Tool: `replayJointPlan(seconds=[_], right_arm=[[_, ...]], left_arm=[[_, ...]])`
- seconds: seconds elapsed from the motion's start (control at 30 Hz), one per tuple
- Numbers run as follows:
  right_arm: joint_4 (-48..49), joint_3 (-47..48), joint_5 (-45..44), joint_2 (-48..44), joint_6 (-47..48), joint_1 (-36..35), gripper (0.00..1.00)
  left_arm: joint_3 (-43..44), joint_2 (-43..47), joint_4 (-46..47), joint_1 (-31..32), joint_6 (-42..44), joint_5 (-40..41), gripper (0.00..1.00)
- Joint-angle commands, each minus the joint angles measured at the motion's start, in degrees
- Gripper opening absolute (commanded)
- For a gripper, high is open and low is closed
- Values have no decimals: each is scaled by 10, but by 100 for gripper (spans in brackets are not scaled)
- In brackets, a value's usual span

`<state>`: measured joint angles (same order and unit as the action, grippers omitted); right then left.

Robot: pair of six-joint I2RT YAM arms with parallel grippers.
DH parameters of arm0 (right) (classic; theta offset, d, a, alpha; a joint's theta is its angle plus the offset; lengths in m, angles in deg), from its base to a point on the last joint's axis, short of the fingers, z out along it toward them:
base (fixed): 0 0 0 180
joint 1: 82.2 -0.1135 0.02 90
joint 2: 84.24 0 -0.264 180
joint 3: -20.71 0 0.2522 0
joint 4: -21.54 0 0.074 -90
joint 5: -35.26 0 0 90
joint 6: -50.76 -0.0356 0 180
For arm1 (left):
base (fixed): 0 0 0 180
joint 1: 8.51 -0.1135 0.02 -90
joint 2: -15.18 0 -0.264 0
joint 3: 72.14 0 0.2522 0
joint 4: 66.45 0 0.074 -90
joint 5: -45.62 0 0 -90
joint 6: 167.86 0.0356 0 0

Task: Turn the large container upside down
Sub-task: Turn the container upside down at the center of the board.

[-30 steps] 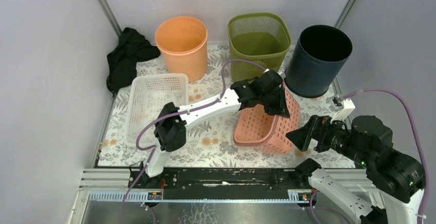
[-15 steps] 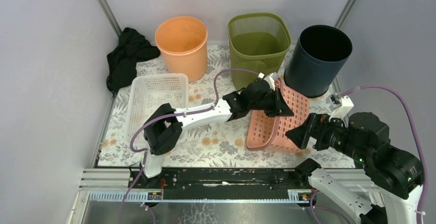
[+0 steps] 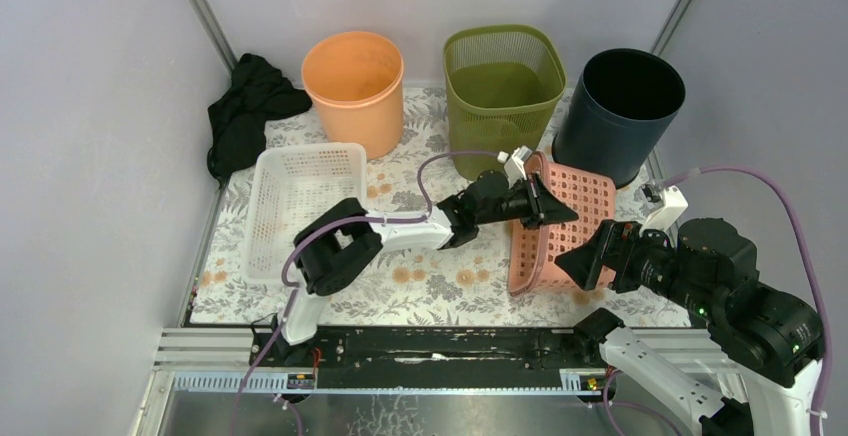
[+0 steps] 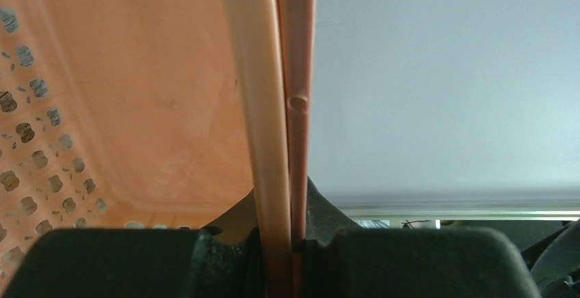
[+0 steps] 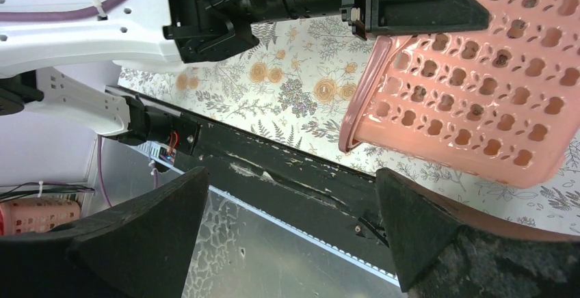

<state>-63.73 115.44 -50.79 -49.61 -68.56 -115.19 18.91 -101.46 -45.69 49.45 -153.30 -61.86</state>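
Note:
The pink perforated basket (image 3: 572, 218) stands tipped on its side on the floral mat, with its opening facing left and its base toward the right arm. My left gripper (image 3: 538, 203) is shut on the basket's upper rim. The rim (image 4: 284, 106) runs straight up between the jaws in the left wrist view. My right gripper (image 3: 588, 256) is open and empty, just near and right of the basket, apart from it. The right wrist view shows the basket (image 5: 479, 93) and the left gripper (image 5: 410, 4) on its rim, beyond my open right gripper (image 5: 291, 195).
A white basket (image 3: 300, 201) lies at the left of the mat. An orange bucket (image 3: 355, 86), a green mesh bin (image 3: 503, 81) and a dark blue bin (image 3: 620, 111) stand along the back. A black cloth (image 3: 245, 116) lies at the back left.
My left gripper has lifted the held rim and swung it right, tipping the pink basket from leaning to standing on its side. The right gripper has barely moved.

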Motion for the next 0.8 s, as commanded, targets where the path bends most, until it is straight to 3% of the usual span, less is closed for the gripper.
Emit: replayJointPlan(seconds=[0.0,0.47,0.77], right_arm=[[0,17,-1,7,5,-1,99],[-62,175,25,87,42,-1,99],[-69,171,38,87,41,-1,99]], left_arm=[[15,-11,181,-5,-46,15,0],[142,-158,356,14,-149,45,0],[269,-283,460,25,-205,75,0]])
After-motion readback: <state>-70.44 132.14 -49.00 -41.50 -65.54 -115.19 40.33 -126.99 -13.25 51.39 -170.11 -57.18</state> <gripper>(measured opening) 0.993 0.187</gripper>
